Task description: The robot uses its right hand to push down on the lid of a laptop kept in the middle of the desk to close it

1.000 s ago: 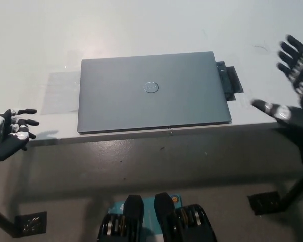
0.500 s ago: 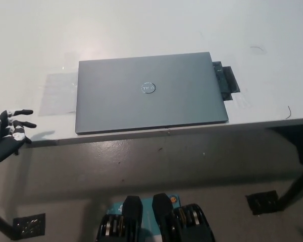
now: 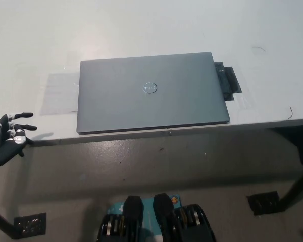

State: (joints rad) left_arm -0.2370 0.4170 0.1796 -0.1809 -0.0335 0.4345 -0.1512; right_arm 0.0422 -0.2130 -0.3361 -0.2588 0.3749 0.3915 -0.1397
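Note:
A grey laptop (image 3: 151, 93) lies in the middle of the white desk (image 3: 141, 30) with its lid down flat, a round logo facing up. My black and white left hand (image 3: 7, 137) hangs at the far left, just off the desk's front edge, open with fingers spread and holding nothing. My black right hand is out of the picture.
A black block (image 3: 228, 83) sticks out from under the laptop's right side. A clear taped patch (image 3: 58, 93) lies on the desk left of the laptop. Below the desk's front edge is grey floor, with desk feet (image 3: 29, 224) at the lower left and lower right.
My right hand, raised open at the right edge a second ago, has left the view. My left hand has dropped slightly. The laptop stays shut.

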